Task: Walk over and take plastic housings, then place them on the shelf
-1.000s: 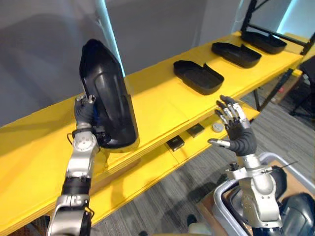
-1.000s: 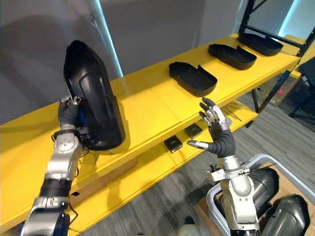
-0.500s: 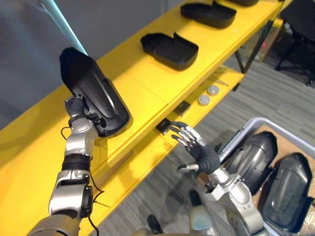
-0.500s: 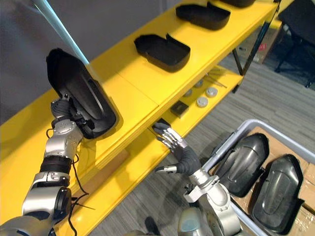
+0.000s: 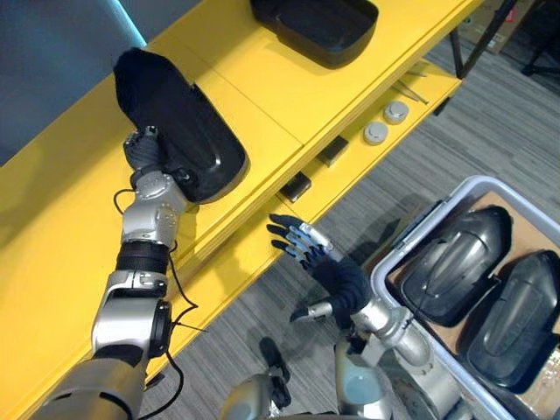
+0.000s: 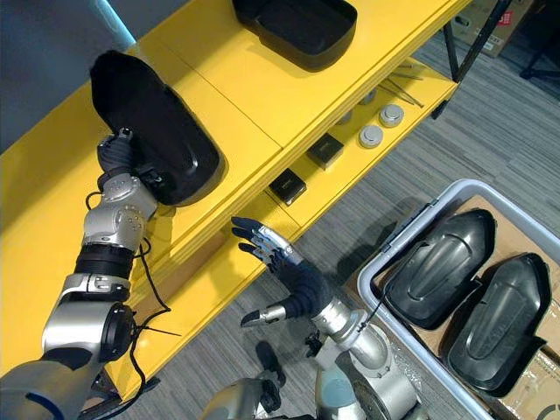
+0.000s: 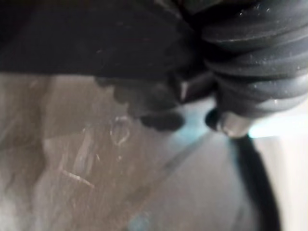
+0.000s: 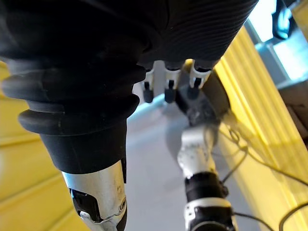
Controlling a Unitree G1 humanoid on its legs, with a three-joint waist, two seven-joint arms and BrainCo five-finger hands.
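While its lower end sat on the yellow shelf (image 5: pixel 262 122), the black plastic housing (image 5: pixel 188 131) looked stiff, light and slick-shelled, best gripped at its rim, where the left hand (image 5: pixel 143 153) curled its fingers. The right hand (image 6: pixel 297 276) hung spread and empty below.

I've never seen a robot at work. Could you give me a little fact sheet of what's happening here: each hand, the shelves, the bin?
Left hand: curled on the edge of a black moulded plastic housing, which appears to lie tilted on the yellow top shelf
Right hand: open, fingers spread, holding nothing, out in front of the lower shelf
Also on top shelf: second black housing, hollow side up
Grey bin: two more black housings inside
Lower shelf items: small black boxes, round silver discs
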